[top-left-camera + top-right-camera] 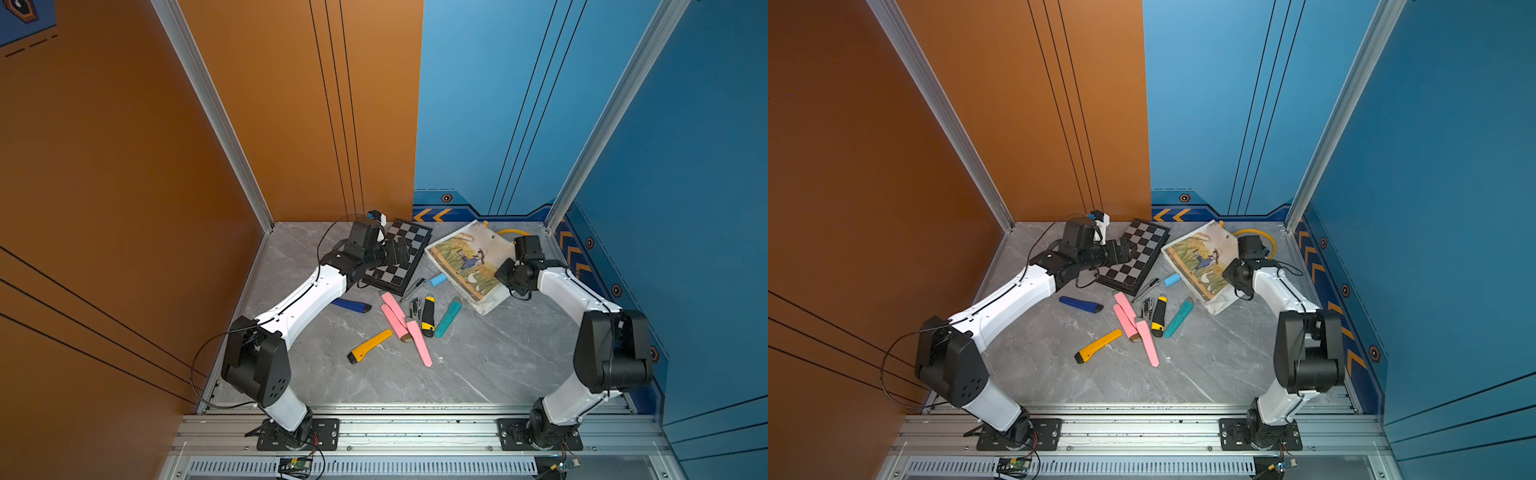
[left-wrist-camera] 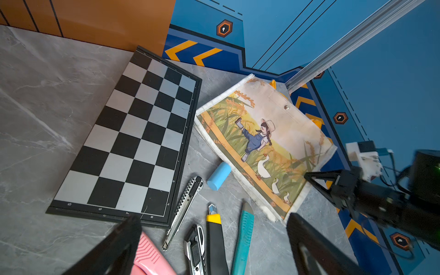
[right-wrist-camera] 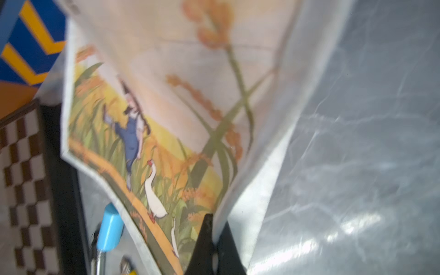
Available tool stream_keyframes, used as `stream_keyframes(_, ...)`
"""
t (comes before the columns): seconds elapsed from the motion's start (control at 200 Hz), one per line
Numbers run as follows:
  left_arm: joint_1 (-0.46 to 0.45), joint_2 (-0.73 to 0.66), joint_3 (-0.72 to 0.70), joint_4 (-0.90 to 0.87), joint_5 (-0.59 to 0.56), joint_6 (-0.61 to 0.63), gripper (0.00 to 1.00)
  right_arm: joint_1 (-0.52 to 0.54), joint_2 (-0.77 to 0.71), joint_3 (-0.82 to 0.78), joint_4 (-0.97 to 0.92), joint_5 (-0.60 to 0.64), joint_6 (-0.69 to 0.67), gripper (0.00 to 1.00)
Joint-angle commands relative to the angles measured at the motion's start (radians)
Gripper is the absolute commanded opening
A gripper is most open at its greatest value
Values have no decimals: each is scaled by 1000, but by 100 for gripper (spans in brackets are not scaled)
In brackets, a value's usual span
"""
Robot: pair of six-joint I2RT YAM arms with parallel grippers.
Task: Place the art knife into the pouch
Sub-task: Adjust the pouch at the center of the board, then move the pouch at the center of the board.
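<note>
Chessboard (image 1: 390, 276) flat on grey marble table (image 1: 478, 353); light-blue cylinder (image 1: 437, 279) lying near it.

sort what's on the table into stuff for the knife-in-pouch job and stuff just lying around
For the job:
- pouch, its edge pinched in the right gripper
- candidate art knives: pink knives, yellow knife, blue knife, teal knife, black-and-yellow knife, silver knife

Just lying about:
- chessboard
- light blue cylinder
</note>
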Motion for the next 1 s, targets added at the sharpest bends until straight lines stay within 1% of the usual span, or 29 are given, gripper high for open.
stream_keyframes(0.0, -1, 41, 40, -42, 34, 30, 98, 97, -123, -82, -82, 13, 126, 20)
stream_keyframes(0.045, 0, 50, 45, -45, 47, 32, 98, 136, -173, -100, -83, 27, 145, 30)
stream_keyframes(0.085, 1, 57, 52, -50, 58, 33, 98, 161, -219, -104, -96, 55, 148, 47)
stream_keyframes(0.09, 1, 58, 52, -52, 60, 34, 98, 162, -227, -104, -98, 60, 148, 50)
stream_keyframes(0.095, 1, 60, 53, -52, 61, 35, 98, 166, -238, -103, -100, 69, 148, 60)
stream_keyframes(0.1, 1, 60, 54, -53, 62, 35, 98, 166, -238, -103, -100, 69, 148, 60)
stream_keyframes(0.105, 2, 61, 56, -53, 62, 35, 98, 167, -243, -102, -102, 74, 149, 66)
stream_keyframes(0.11, 1, 62, 56, -53, 63, 34, 98, 168, -258, -102, -104, 82, 149, 75)
stream_keyframes(0.13, 0, 63, 57, -54, 69, 37, 98, 168, -283, -101, -107, 98, 146, 96)
stream_keyframes(0.14, 0, 64, 57, -54, 72, 36, 98, 167, -294, -99, -108, 110, 146, 99)
stream_keyframes(0.15, 0, 66, 59, -53, 75, 38, 98, 165, -308, -98, -110, 117, 144, 100)
stream_keyframes(0.25, -2, 74, 67, -55, 100, 48, 98, 107, -399, -74, -109, 185, 113, 100)
stream_keyframes(0.335, -11, 85, 90, -74, 118, 67, 98, 4, -391, -42, -116, 173, 67, 100)
stream_keyframes(0.395, -25, 95, 121, -100, 129, 91, 98, -84, -337, -19, -116, 138, 45, 100)
stream_keyframes(0.445, -43, 104, 149, -126, 135, 117, 98, -152, -270, 8, -116, 106, 24, 98)
stream_keyframes(0.475, -56, 110, 167, -143, 131, 135, 98, -181, -228, 30, -115, 97, 8, 97)
stream_keyframes(0.52, -74, 119, 187, -158, 123, 158, 98, -216, -161, 63, -115, 86, -8, 93)
stream_keyframes(0.596, -101, 146, 227, -167, 129, 184, 98, -262, -48, 120, -112, 50, -32, 91)
stream_keyframes(0.681, -137, 207, 317, -218, 132, 224, 98, -299, 74, 171, -96, -6, -31, 89)
stream_keyframes(0.761, -172, 263, 407, -285, 106, 269, 98, -325, 184, 214, -95, -48, -4, 84)
stream_keyframes(0.846, -199, 316, 484, -294, 110, 277, 98, -341, 289, 255, -94, -102, 24, 77)
stream_keyframes(0.916, -218, 382, 582, -303, 114, 266, 98, -330, 348, 276, -89, -152, 41, 73)
stream_keyframes(0.996, -242, 477, 720, -341, 99, 263, 98, -286, 375, 279, -80, -187, 40, 71)
